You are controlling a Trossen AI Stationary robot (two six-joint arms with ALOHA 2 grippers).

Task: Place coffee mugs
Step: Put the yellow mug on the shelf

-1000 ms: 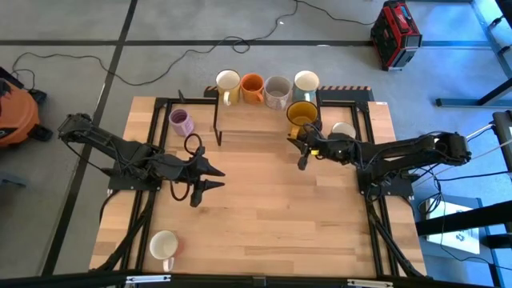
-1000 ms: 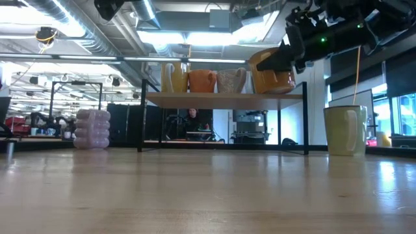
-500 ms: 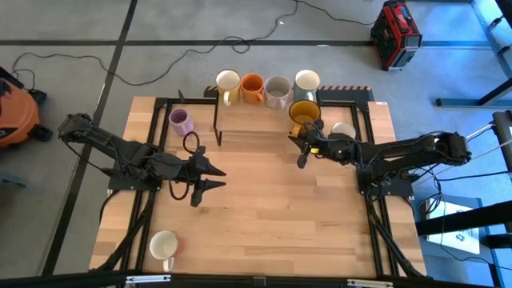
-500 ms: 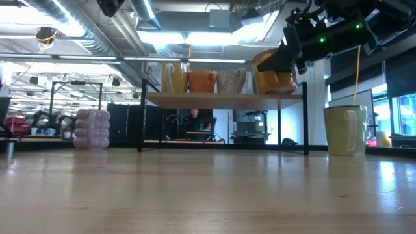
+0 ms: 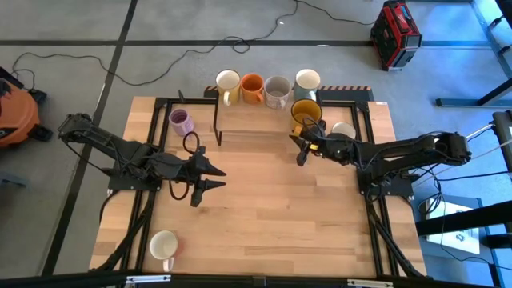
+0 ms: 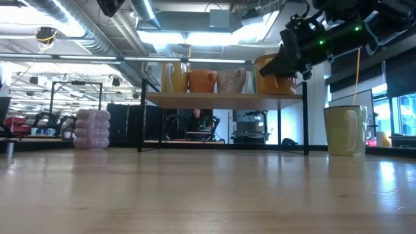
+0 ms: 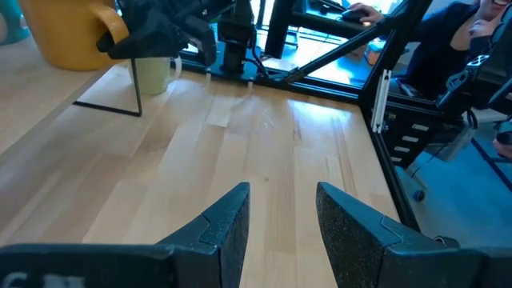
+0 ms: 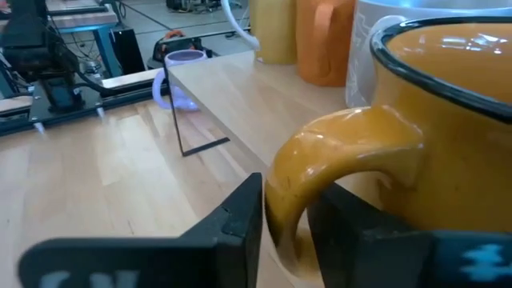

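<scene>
Amber-yellow mug (image 5: 305,111) sits on the raised shelf (image 5: 252,118) in my high view, beside four mugs lined along its back edge; my right gripper (image 5: 302,149) is at its handle. The left gripper (image 5: 210,178) hovers open over mid-table. A lilac mug (image 5: 181,122) stands left of the shelf, one cream mug (image 5: 163,244) near the front edge. From the low view the yellow mug rests on the shelf. My right wrist view shows the fingers (image 8: 240,216) loosely straddling the handle (image 8: 336,156), slightly parted.

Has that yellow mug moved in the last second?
Yes, slightly: the yellow mug has gone further onto the shelf, closer to the mug row behind, and now sits level on it.
</scene>
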